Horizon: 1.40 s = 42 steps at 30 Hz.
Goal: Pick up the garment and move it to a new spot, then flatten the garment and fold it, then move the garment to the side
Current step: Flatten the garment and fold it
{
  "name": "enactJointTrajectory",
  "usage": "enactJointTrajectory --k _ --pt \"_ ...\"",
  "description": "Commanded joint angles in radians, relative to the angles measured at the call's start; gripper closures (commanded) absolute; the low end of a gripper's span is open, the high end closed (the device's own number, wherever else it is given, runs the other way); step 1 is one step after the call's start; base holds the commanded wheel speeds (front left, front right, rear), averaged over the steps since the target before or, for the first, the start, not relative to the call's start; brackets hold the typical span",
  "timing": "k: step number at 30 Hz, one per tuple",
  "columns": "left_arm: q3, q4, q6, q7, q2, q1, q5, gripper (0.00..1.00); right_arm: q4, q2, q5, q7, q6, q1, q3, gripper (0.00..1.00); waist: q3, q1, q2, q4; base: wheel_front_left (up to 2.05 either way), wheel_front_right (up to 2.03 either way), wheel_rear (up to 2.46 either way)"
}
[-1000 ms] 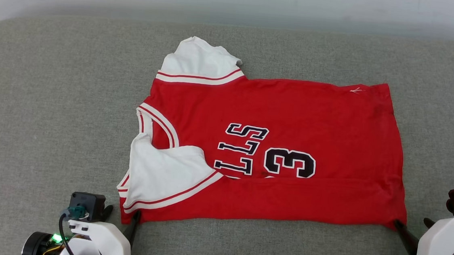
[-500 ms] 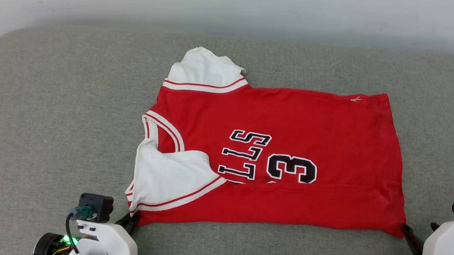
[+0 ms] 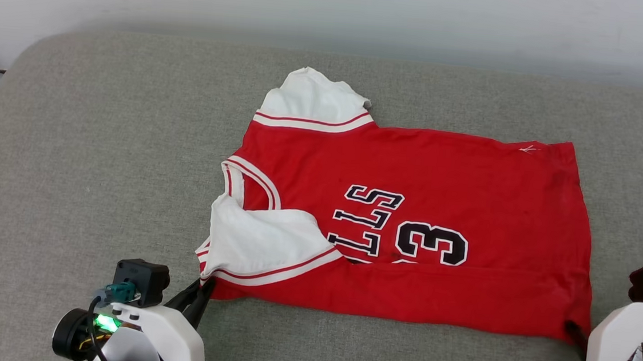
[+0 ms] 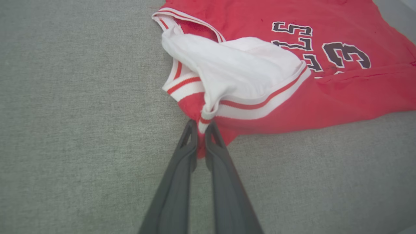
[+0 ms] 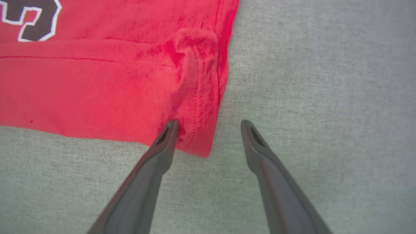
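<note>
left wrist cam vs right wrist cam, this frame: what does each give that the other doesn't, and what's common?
Left wrist adds: left hand shut on the garment at its near corner by the white sleeve, plus the striped collar and the lettering. Right wrist adds: right hand open, with the hem corner between its fingers. Shared: the garment's red body, the black 3, and the grey cushion.
</note>
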Motion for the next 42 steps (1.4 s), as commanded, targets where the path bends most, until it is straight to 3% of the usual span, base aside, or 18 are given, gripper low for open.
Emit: enactJointTrajectory --k 1,12,13,14,15,31,42 --pt "-0.002 -0.008 0.004 0.003 0.007 -0.005 0.005 1.00 0.013 0.007 -0.005 0.002 -0.001 -0.014 0.003 0.00 0.008 0.0000 0.0000 0.005 0.00 0.00 0.00" --pt "-0.007 -0.044 0.013 0.014 0.017 -0.021 0.019 1.00 0.144 0.037 -0.039 0.036 -0.001 -0.030 0.017 0.00 0.047 0.0000 0.0000 0.024 0.00 0.00 0.00" --pt "-0.007 -0.044 0.014 0.015 0.017 -0.022 0.019 1.00 0.153 0.039 -0.035 0.044 -0.001 -0.027 0.017 0.12 0.049 0.0000 0.0000 0.025 0.00 0.00 0.00" --pt "-0.008 -0.044 0.014 0.016 0.017 -0.024 0.019 1.00 0.162 0.043 -0.033 0.050 -0.001 -0.025 0.016 0.70 0.050 0.0000 0.0000 0.026 0.00 0.00 0.00" --pt "-0.008 -0.041 0.013 0.019 0.019 -0.025 0.019 1.00 0.167 0.043 -0.031 0.055 -0.001 -0.024 0.016 1.00 0.050 0.0000 0.0000 0.026 0.00 0.00 0.00" --pt "-0.036 -0.004 0.013 0.068 0.054 0.041 -0.007 1.00 0.136 -0.003 0.012 0.050 -0.002 0.004 -0.018 1.00 -0.061 0.0000 0.0000 0.004 0.00 0.00 0.00" --pt "-0.064 -0.018 0.028 0.100 0.082 0.143 -0.037 1.00 -0.021 -0.023 0.056 0.122 -0.002 0.155 -0.058 1.00 -0.118 0.0000 0.0000 0.007 0.00 0.00 0.00"
